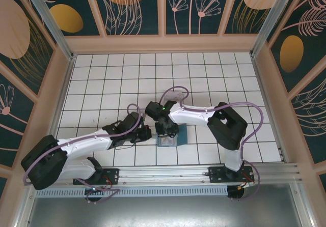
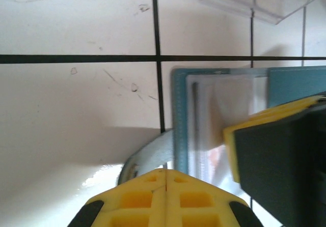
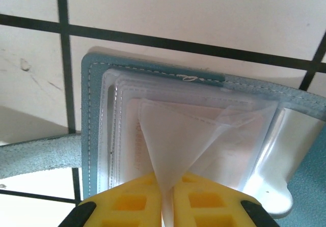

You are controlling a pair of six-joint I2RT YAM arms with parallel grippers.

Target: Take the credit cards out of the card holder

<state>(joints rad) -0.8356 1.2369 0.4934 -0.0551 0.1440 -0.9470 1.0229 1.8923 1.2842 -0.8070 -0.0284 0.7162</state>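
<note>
The teal card holder (image 1: 186,134) lies open on the white tiles, its clear sleeves fanned upward. My right gripper (image 3: 165,186) is shut on one clear sleeve (image 3: 173,140) and pulls it up into a cone. A pale credit card (image 3: 133,135) shows faintly through the sleeves underneath. My left gripper (image 2: 165,172) is shut at the holder's left edge (image 2: 178,110). The grey strap tab (image 2: 147,155) curves out from under its tips, and I cannot tell whether it is pinched. In the top view only the right gripper is over the holder.
A clear plastic tray (image 2: 254,0) stands just beyond the holder in the left wrist view. The right gripper's yellow and black finger (image 2: 275,150) comes in over the holder from the right. Open white tiles (image 1: 127,74) stretch toward the back wall.
</note>
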